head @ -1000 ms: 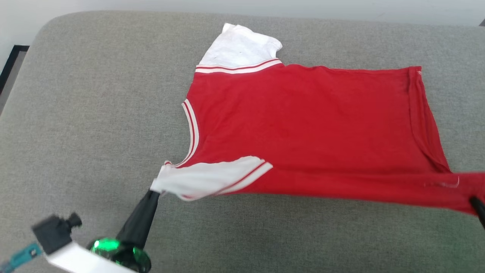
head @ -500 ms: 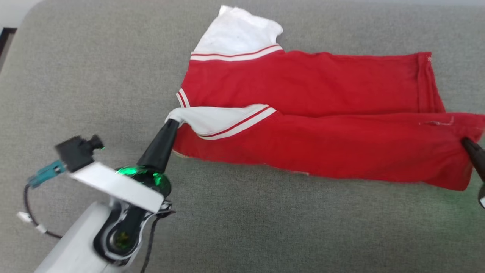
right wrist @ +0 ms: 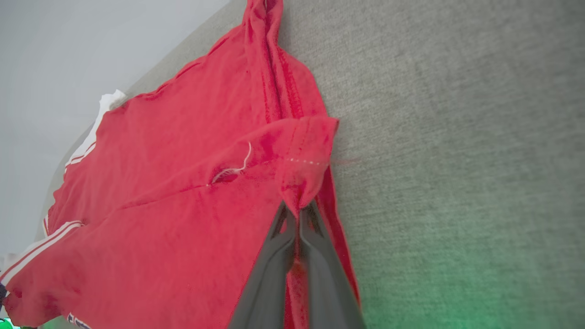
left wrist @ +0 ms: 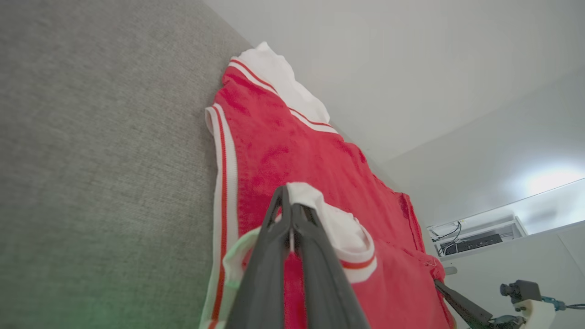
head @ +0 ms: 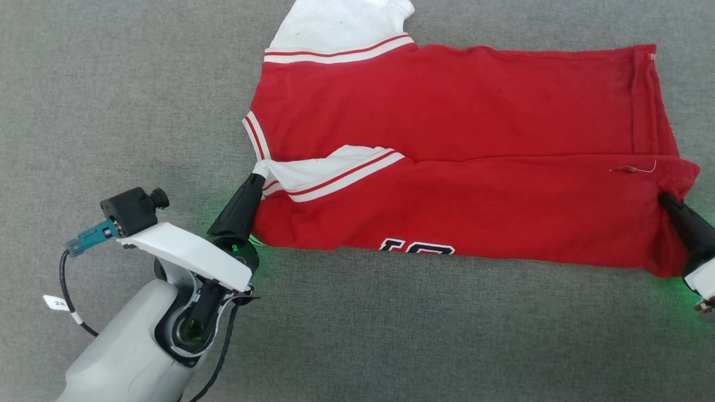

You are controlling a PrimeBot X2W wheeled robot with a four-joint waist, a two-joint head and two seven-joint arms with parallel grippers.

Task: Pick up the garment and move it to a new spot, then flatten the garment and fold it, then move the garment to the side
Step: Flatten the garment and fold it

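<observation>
While one garment [head: 447, 111] lies half-folded on grey fabric [head: 111, 84], two sets of jaws clamp its opposite ends.

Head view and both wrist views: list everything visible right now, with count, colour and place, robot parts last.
garment: one, red with white panels, striped trim and black lettering; lying on the surface, near edge folded over the middle.
loose thread: one, white; on the garment's right end.
padded surface: one, grey; under the garment.
wall: one, pale; behind the surface in the wrist views.
shelf: one, white, with dark cables; background of the left wrist view.
wrist cameras: two, black; one on each arm.
left gripper: one, dark; shut on the garment's white shoulder panel.
right gripper: one, dark; shut on the garment's red hem corner.
</observation>
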